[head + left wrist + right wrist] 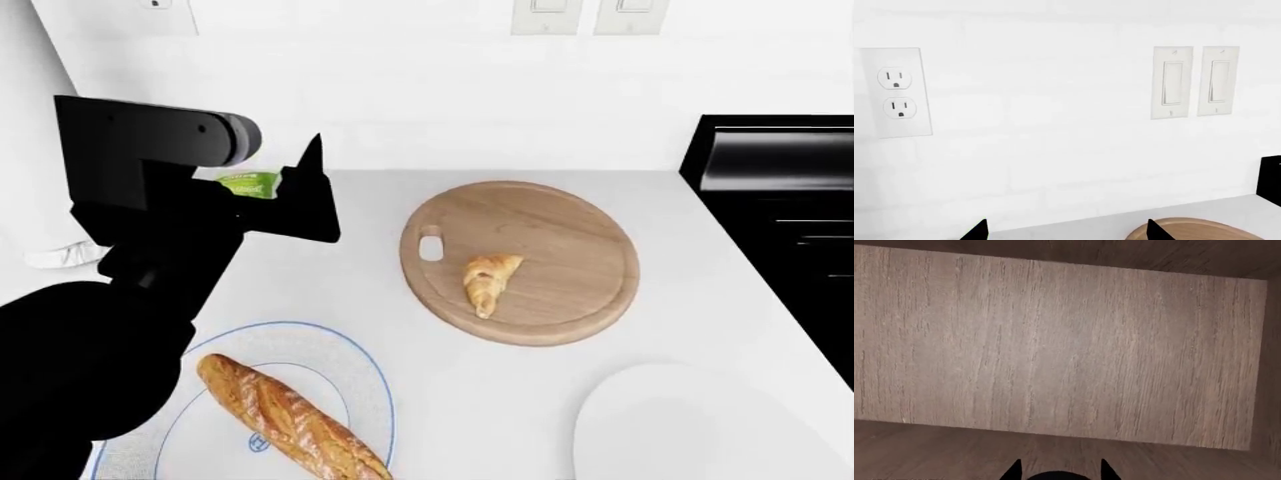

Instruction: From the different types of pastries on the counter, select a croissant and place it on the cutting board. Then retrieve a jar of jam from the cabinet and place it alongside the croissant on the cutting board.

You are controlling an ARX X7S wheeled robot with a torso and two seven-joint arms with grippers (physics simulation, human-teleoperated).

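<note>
A long brown bread [291,422] lies on a blue-rimmed plate [358,352]. A white plate [694,430] sits near. A green thing [250,183] peeks out behind.

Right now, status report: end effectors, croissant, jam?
Left end effector open, empty, above counter. Right end effector faces bare wood panel, state unclear. Croissant on cutting board. Jam lid visible between right fingers.

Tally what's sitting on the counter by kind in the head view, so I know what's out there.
Pastries: 2, a croissant and a baguette
Plates: 2, a blue-rimmed plate and a plain white plate
Cutting boards: 1, the round wooden board
Green-labelled items: 1, partly hidden by the left arm
Total: 6
</note>
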